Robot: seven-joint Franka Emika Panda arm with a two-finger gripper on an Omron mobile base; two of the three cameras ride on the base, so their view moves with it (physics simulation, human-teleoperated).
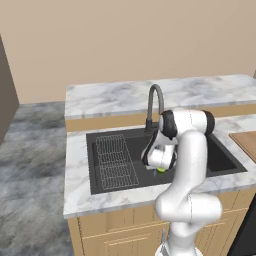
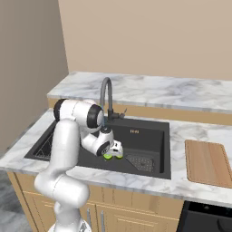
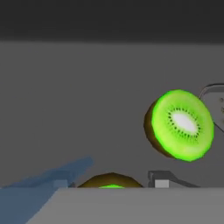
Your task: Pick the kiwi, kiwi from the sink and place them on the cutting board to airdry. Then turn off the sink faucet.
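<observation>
The claw (image 2: pixel 114 154) is reached down into the sink (image 2: pixel 149 133), and its jaws are largely masked by the white hand, so whether they are released or clenched cannot be told; in the hand view one kiwi (image 3: pixel 111 182) is cut off by the bottom band between the finger tips, only its brown top and a sliver of green being shown; whether it is touched cannot be told. A second kiwi (image 3: pixel 180 125), a halved fruit with brown skin, bright green flesh and a pale seeded core, is seen apart from the claw, beside the mesh drain grate (image 2: pixel 140 161). The basin is dark and matte; the tabletop (image 2: pixel 149 93) is veined marble; the wooden cutting board (image 2: pixel 207 163) lies flat, well apart; the arched sink faucet (image 2: pixel 107 97) is partly hidden behind the arm.
</observation>
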